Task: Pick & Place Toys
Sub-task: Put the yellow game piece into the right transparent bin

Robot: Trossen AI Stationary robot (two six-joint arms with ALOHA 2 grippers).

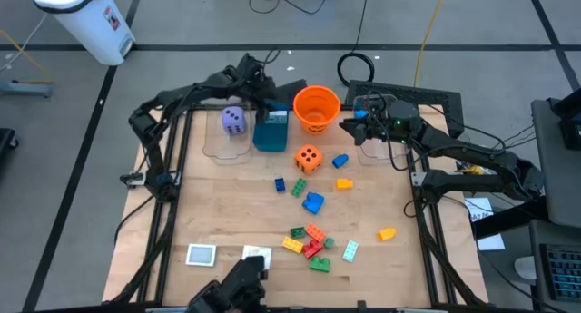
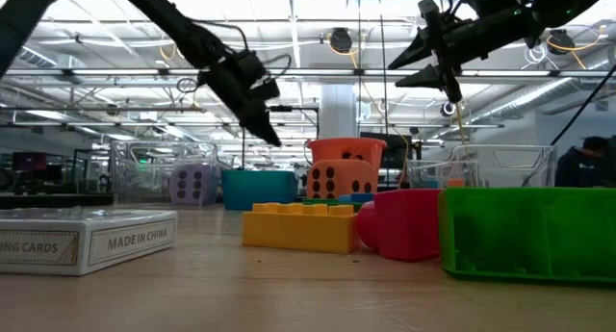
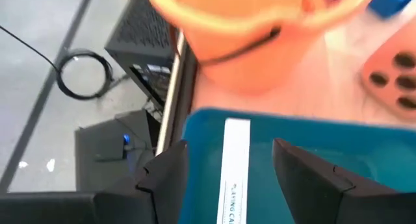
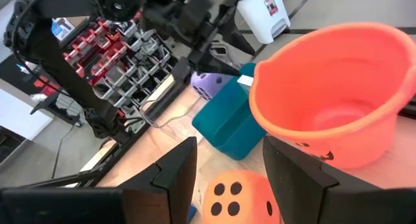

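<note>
From above, the left gripper [image 1: 270, 102] hangs over the teal box [image 1: 270, 133]; toys lie loose on the table [image 1: 227, 213], and a careless swing could clip the orange bucket [image 1: 316, 109]. Level view: right gripper [image 2: 438, 61] raised, empty. Left wrist: parted fingers [image 3: 166, 178] grasp nothing, a white card [image 3: 235, 169] sitting in the box below. Right wrist: fingers [image 4: 175, 169] apart, bare, up beside the orange die [image 4: 237, 198]
</note>
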